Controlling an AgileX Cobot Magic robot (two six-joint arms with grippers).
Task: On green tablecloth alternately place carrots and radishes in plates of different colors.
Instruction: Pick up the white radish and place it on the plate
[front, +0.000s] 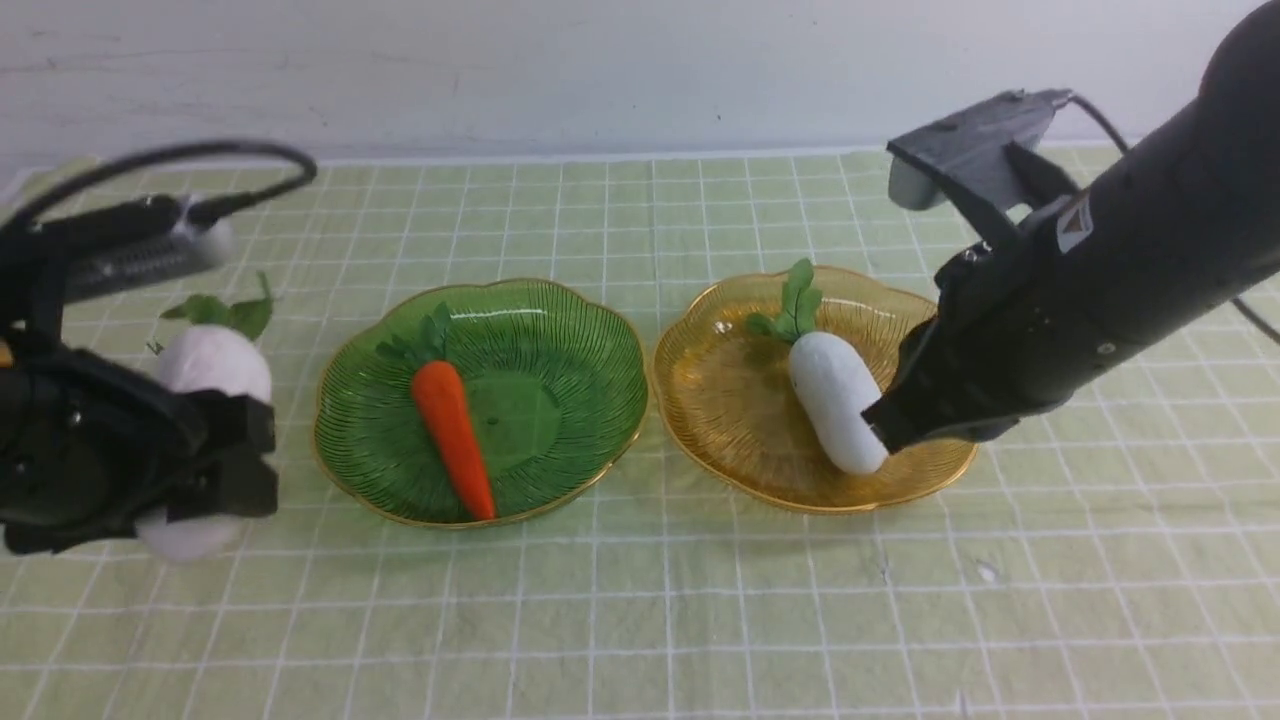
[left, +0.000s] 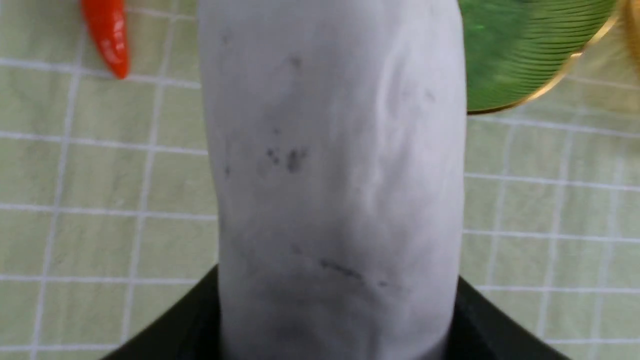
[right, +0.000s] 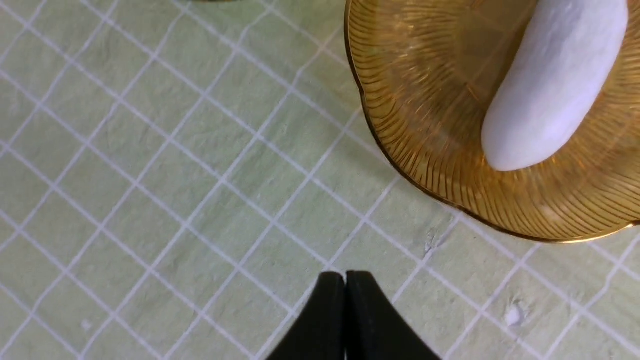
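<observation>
Radish number one (front: 835, 405): found lying in the amber plate (front: 730, 420), leaves toward the far wall. Caught radish number two (front: 212, 365) grasped across its middle by the left gripper (front: 235, 460), at the left side of the green tablecloth (front: 640, 620), left of the green plate (front: 570, 400). Spotted one carrot (front: 455, 440) lying in that green plate, tip toward the robot. Glimpsed a second carrot (left: 107, 35) on the cloth near the held radish. Saw the right gripper (right: 345, 285) clenched and empty, tips pressed together, just beside the amber plate.
</observation>
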